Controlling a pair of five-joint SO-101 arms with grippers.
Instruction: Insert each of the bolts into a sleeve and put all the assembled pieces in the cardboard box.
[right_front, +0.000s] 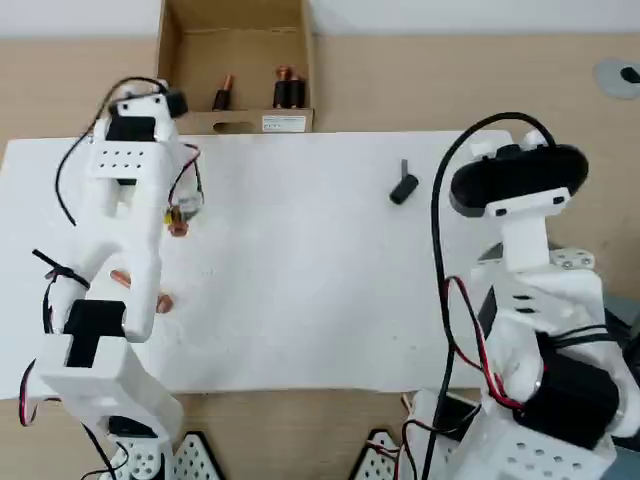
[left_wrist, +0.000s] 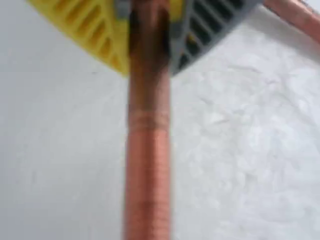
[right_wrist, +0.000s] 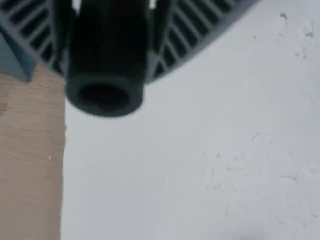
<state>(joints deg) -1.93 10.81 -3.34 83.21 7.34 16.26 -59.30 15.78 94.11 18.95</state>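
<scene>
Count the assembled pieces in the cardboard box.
3. All lie by the cardboard box wall nearest the arms: one assembled piece left of centre, the other two side by side to its right. That wall could hide another.

Left arm (right_front: 128, 250): reached forward from its base at the near left, with the wrist tipped downward.
Left jaws: one yellow and one grey, clamped on a copper bolt (left_wrist: 147, 150).
Right arm (right_front: 530, 290): sat folded up close over its base at the near right, wrist pointing down.
Right jaws: blue-grey, clamped on a black sleeve (right_wrist: 104, 75).
</scene>
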